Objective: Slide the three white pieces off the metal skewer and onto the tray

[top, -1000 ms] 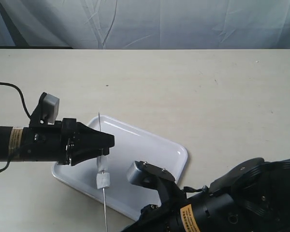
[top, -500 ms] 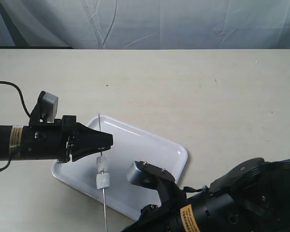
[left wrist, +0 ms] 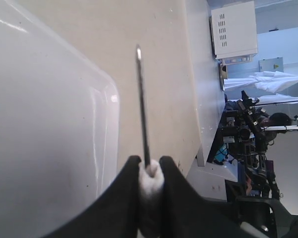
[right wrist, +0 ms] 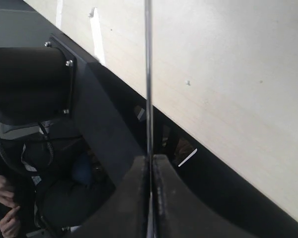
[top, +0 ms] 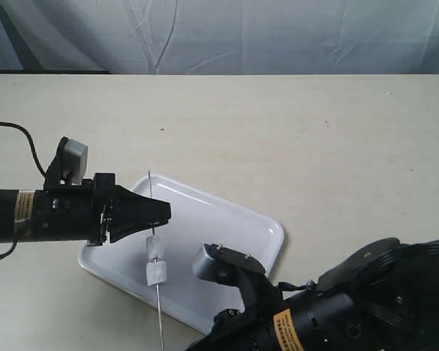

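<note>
The thin metal skewer [top: 159, 314] hangs steeply over the near-left part of the white tray [top: 234, 219]. Two white pieces [top: 156, 248] [top: 156, 273] sit on it, one just below the other. My left gripper [top: 164, 213] is directly above them; in the left wrist view it [left wrist: 149, 166] is shut on a third white piece [left wrist: 150, 179], with the skewer [left wrist: 143, 109] running out past the tray's corner [left wrist: 39, 124]. My right gripper [right wrist: 150, 161] is shut on the skewer's [right wrist: 148, 74] near end; its fingertips lie below the exterior view's edge.
The tray rests on a beige table [top: 314, 146] with a pale cloth backdrop behind it. A black cable [top: 22, 135] trails at the far left. The right arm's bulky body [top: 336, 311] fills the near right corner.
My left gripper has closed on the third white piece. The right arm is still.
</note>
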Controlling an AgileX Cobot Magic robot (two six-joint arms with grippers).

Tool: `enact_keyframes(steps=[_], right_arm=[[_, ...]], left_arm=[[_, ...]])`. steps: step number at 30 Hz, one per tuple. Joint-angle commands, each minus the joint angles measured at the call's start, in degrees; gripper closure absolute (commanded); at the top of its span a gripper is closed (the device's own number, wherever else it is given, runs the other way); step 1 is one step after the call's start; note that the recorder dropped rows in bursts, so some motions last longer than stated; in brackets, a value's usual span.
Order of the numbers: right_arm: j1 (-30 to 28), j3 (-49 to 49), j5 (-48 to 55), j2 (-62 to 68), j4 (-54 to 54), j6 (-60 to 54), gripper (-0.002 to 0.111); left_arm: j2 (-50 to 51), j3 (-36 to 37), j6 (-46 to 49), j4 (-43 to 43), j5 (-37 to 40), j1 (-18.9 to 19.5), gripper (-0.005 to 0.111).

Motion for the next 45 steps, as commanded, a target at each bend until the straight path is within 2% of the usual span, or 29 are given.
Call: enact_keyframes(steps=[1, 9, 21, 27, 29, 30, 33, 34, 40, 42, 45], right_arm=[[0.0, 0.3, -0.9, -0.5, -1.1, 1.4, 0.109], [0.0, 0.6, -1.2, -0.5, -1.1, 1.4, 0.109], [0.0, 6.5, -3.8, -0.5, 0.0, 1.4, 0.109], [0.0, 6.5, -4.9, -0.5, -0.4, 1.4, 0.109], [0.0, 6.5, -4.9, -0.5, -0.4, 1.4, 0.109], [0.0, 6.5, -4.8, -0.5, -0.4, 1.4, 0.109], [0.0, 6.5, -4.9, -0.5, -0.3, 1.4, 0.109], [0.0, 6.5, -5.0, -0.5, -0.3, 1.4, 0.109], [0.0, 6.5, -4.6, -1.8, 0.0, 1.4, 0.109], [0.0, 6.5, -2.5, -4.5, 0.2, 1.4, 0.109], [-0.1, 6.5, 0.6, -7.8, 0.1, 1.4, 0.109]], left_arm=[[-0.1, -0.3, 0.4, -4.1, -0.4, -0.2, 0.107], [-0.1, -2.1, 0.3, -3.9, -0.4, 0.1, 0.107], [-0.1, -3.1, 0.3, -4.5, -0.4, 6.1, 0.107], [-0.1, -3.3, 0.7, -8.1, -0.4, 6.7, 0.107], [-0.1, -4.2, 1.3, -6.6, -0.4, 6.7, 0.107], [-0.1, -4.5, 1.3, -5.2, 1.5, 6.7, 0.107], [-0.1, -4.8, -1.0, 4.2, 15.7, 6.7, 0.107], [-0.1, -4.8, -2.1, 5.4, 18.1, 6.7, 0.107], [-0.1, -4.8, -3.2, 6.7, 18.4, 6.5, 0.107], [-0.1, -4.8, -2.6, 6.8, 18.9, 4.6, 0.106], [-0.1, -4.8, -0.5, 6.8, 22.2, 0.6, 0.093]])
